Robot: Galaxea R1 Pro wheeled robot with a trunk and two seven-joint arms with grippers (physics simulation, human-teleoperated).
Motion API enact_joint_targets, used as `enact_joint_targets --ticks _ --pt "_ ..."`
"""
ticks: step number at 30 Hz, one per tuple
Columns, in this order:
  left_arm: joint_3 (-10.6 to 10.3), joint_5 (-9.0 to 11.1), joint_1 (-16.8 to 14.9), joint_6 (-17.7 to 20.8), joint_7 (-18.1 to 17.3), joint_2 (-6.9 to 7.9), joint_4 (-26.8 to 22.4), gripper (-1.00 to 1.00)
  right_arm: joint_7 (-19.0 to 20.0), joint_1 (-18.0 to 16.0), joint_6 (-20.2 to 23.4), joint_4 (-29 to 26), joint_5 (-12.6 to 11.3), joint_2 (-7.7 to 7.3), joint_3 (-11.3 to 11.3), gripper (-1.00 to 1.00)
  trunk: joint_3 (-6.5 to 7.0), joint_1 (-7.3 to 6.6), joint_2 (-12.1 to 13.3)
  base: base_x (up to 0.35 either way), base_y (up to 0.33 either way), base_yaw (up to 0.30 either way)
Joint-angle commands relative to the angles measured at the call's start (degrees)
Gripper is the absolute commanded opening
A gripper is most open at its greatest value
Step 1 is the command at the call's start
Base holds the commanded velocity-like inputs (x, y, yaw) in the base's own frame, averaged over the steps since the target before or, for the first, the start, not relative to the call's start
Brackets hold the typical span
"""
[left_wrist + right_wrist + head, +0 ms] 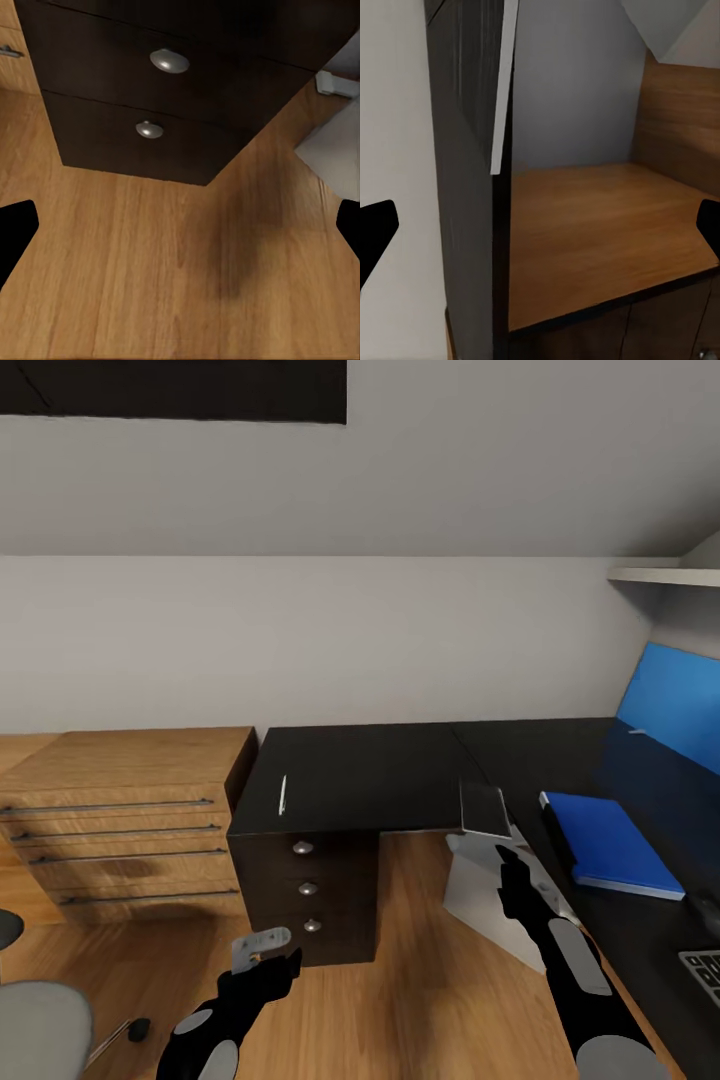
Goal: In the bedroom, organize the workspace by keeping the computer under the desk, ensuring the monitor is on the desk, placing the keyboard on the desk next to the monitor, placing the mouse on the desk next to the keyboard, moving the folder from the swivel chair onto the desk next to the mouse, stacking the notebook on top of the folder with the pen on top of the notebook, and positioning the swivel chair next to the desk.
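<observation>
Now my grippers hang empty, jaws spread wide, above wood floor. On the black desk [400, 770], the pen [283, 795] lies alone; the blue folder [612, 843] rests well apart. Likely next: reaching for the pen.

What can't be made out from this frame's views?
- Keyboard: head view, only a corner shows, the rest cut by the right edge.
- Swivel chair: head view, cut by the left and bottom edges.
- Pen: head view, a thin whitish stick on the desk, too small for detail.
- Dark thing beyond the right gripper: head view, seen at a slant, whether it is the notebook is unclear.
- Left gripper: head view, whether the fingers are open or shut is unclear.
</observation>
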Motion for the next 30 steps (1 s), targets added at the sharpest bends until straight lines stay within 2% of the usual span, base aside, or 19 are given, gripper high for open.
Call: enact_joint_targets --ticks 1,9,17,30 --pt "-0.2 0.7 -0.1 0.1 0.6 0.06 0.3 1.0 -0.3 0.0 0.2 -0.1 -0.5 0.01 -0.4 1.0 -0.06 0.02 0.0 0.174 0.0 0.0" --pt "-0.4 0.6 0.0 0.0 0.7 0.0 1.2 1.0 -0.3 0.0 0.2 -0.1 -0.5 -0.06 -0.6 1.0 -0.06 0.02 0.0 0.211 -0.019 0.0" --pt "-1.0 0.6 0.0 0.0 0.7 0.04 1.2 1.0 -0.2 0.0 0.2 -0.1 -0.5 -0.1 -0.6 1.0 -0.06 0.02 0.0 0.062 -0.109 0.0" --pt "-1.3 0.6 -0.1 0.0 0.8 0.01 1.2 1.0 -0.3 0.0 0.2 -0.1 -0.5 -1.11 -0.6 1.0 -0.06 0.02 0.0 0.052 -0.058 0.0"
